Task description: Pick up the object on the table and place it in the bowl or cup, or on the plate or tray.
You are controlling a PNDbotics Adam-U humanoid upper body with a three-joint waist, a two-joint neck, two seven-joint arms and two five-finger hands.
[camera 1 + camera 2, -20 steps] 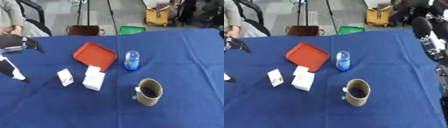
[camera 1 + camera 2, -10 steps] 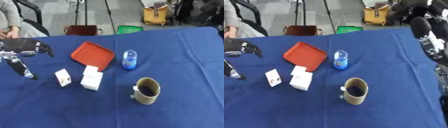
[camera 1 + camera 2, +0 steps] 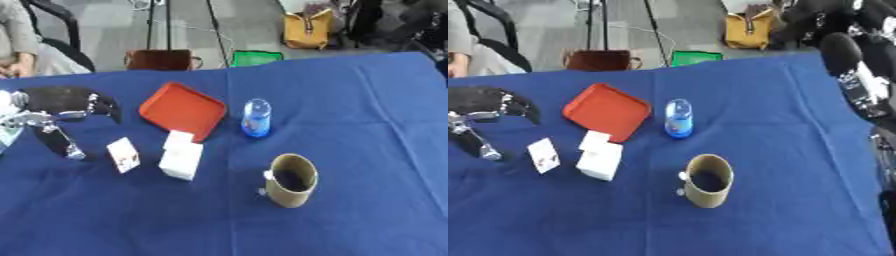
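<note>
Your left hand (image 3: 57, 107) hangs over the left side of the blue table (image 3: 350, 130), its fingers spread wide and holding nothing. Just to its right stands a small white cube (image 3: 122, 155), and beside it a white box (image 3: 182, 159). The red tray (image 3: 184, 109) lies behind the box. The blue bottle (image 3: 256, 118) stands near the tray, the brown cup (image 3: 290, 180) nearer you. Your right arm (image 3: 855, 70) shows at the right edge; of that hand I cannot tell.
</note>
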